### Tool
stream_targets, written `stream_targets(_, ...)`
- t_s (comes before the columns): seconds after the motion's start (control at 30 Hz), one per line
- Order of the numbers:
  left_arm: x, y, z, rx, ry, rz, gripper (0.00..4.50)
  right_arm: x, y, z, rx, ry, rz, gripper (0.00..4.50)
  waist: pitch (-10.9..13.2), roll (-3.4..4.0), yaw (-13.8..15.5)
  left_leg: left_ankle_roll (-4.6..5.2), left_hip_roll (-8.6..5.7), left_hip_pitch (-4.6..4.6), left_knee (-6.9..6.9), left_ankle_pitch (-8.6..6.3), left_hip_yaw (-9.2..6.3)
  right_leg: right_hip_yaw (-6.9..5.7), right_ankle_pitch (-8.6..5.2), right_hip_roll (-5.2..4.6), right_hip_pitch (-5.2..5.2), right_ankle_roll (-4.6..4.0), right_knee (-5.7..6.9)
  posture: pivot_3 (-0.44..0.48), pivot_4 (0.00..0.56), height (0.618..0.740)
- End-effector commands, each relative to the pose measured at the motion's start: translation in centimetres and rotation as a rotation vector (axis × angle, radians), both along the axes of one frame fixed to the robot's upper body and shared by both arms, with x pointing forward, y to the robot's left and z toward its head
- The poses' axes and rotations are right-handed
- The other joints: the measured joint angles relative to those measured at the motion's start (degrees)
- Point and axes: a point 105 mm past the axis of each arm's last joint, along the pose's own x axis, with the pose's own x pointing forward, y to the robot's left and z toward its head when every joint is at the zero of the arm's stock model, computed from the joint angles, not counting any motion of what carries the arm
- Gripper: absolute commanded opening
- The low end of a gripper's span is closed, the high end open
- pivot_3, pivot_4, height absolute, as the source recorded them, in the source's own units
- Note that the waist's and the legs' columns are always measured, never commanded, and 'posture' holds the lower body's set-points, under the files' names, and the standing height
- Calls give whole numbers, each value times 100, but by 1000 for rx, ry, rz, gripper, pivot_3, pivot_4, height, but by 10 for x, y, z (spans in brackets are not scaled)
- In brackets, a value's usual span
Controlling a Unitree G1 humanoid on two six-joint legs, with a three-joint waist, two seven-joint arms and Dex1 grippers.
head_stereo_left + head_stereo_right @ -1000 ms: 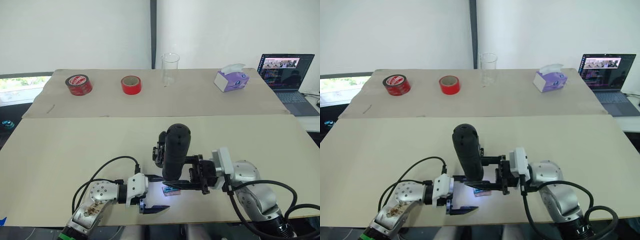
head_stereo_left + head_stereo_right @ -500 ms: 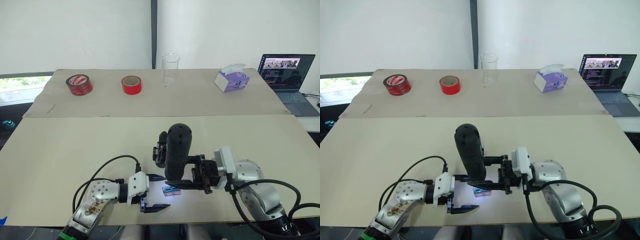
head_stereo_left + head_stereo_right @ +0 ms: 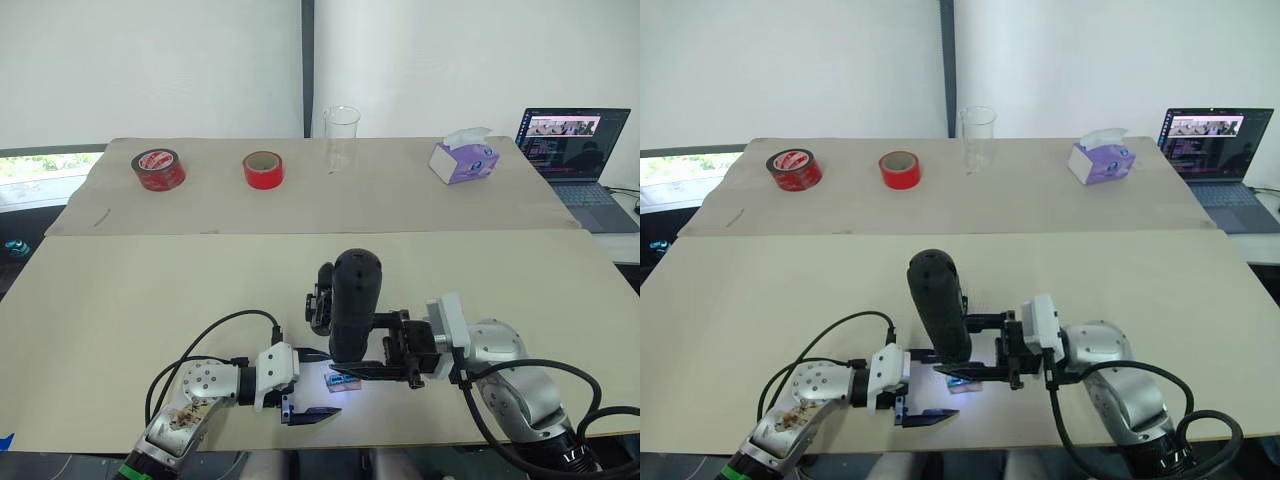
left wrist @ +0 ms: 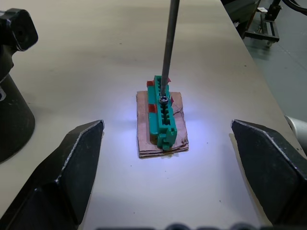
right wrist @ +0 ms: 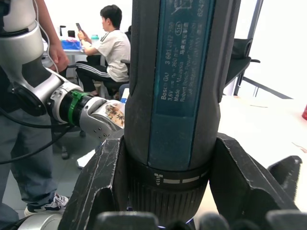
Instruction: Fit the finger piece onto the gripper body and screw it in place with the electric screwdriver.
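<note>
Your right gripper point(image 3: 372, 345) squeezes the electric screwdriver point(image 3: 351, 305), standing upright, its bit on the green block point(image 4: 163, 113). Your left gripper point(image 4: 168, 143) is wide apart beside it. The gripper body point(image 3: 319, 305) sits just behind.

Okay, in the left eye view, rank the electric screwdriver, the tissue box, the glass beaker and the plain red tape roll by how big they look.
1. electric screwdriver, though it is nearest the camera.
2. tissue box and glass beaker, too alike to rank.
3. plain red tape roll.
</note>
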Motion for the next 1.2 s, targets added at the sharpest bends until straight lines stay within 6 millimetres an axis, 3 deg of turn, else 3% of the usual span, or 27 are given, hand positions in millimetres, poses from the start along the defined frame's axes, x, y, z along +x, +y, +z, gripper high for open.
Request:
stream_targets(0.03, -6, 0, -18, 39, 83, 14, 4478, -8, 3, 16, 45, -58, 28, 1933, 0, 0, 0, 0, 0, 0, 0, 0, 0, 0, 0, 0, 0, 0, 0, 0, 150, 740)
stream_targets(1.2, -7, 1, -21, 45, 93, 12, 4478, -1, -2, 9, 16, -51, -4, 1933, 0, 0, -1, 0, 0, 0, 0, 0, 0, 0, 0, 0, 0, -1, 0, 0, 150, 740)
